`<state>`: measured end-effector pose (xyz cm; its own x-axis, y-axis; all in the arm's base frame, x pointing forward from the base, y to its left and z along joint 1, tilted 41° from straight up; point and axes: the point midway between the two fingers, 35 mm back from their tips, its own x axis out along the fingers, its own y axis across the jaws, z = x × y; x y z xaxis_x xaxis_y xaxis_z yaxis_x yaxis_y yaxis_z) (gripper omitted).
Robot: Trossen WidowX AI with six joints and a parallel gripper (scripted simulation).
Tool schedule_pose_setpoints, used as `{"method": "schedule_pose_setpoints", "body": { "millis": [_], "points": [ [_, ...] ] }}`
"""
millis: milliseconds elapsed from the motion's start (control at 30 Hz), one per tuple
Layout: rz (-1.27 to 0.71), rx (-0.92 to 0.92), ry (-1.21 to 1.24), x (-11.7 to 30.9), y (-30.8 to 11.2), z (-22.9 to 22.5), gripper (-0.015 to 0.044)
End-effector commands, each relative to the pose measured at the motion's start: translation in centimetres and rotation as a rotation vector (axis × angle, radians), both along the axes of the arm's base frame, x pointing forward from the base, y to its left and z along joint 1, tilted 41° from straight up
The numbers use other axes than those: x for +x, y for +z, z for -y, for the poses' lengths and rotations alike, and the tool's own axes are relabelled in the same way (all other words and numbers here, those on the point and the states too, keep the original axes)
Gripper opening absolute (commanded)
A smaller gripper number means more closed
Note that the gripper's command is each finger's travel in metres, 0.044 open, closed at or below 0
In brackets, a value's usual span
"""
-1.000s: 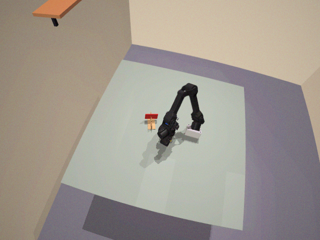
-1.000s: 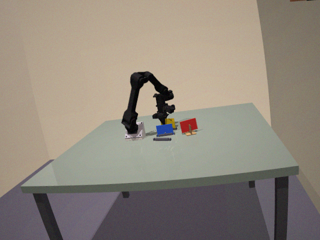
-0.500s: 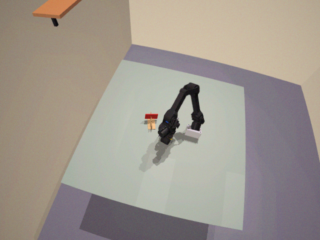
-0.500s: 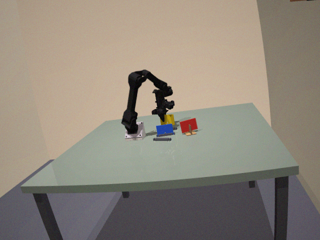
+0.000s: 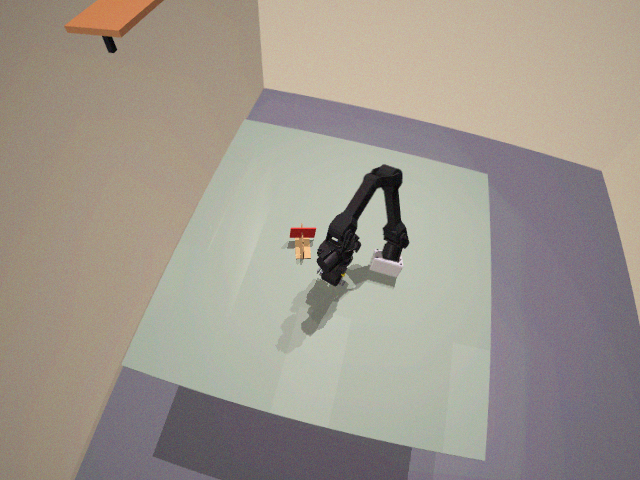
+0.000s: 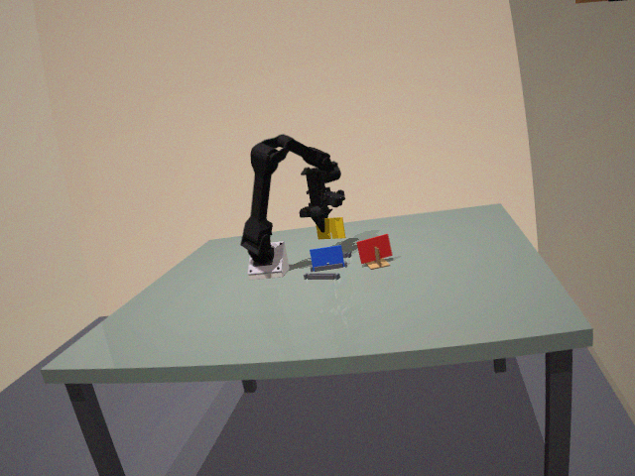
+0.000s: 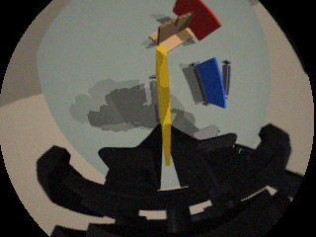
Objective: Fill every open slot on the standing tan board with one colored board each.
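All the way toward the standing tan board (image 5: 302,242) (image 6: 377,254) (image 7: 174,29), nearer the counter's (image 5: 413,351) (image 6: 333,360) (image 7: 99,59) wall-side edge, carry the yellow board (image 5: 342,275) (image 6: 336,227) (image 7: 163,89), raised and pinched in the nearly closed gripper (image 5: 331,277) (image 6: 322,228) (image 7: 166,130), turning its long axis crosswise.

yellow board (image 5: 343,275) (image 6: 336,228) (image 7: 163,94), blue board (image 6: 326,256) (image 7: 213,83), red board (image 5: 302,233) (image 6: 374,249) (image 7: 199,18), black arm (image 5: 359,198) (image 6: 261,191), pale green tabletop (image 5: 413,330) (image 6: 317,317) (image 7: 59,64)

Yellow board (image 6: 335,228) upright in closed jaws (image 6: 322,228)
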<state>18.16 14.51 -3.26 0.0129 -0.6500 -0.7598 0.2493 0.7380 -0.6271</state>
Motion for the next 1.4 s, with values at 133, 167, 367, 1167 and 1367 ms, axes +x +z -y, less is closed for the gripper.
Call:
{"method": "schedule_pose_setpoints", "body": {
  "millis": [133,167,367,1167,1367],
  "points": [
    [0.005,0.009,-0.003,0.0,1.4,-1.3,0.0000],
    [0.005,0.009,-0.003,0.0,1.5,-1.4,0.0000],
    [0.004,0.009,-0.002,0.1,2.1,-1.9,0.0000],
    [-0.124,0.020,0.156,5.0,4.0,-0.7,0.0000],
    [-0.156,0.020,0.196,6.2,4.5,-0.2,0.0000]
  ]
}}
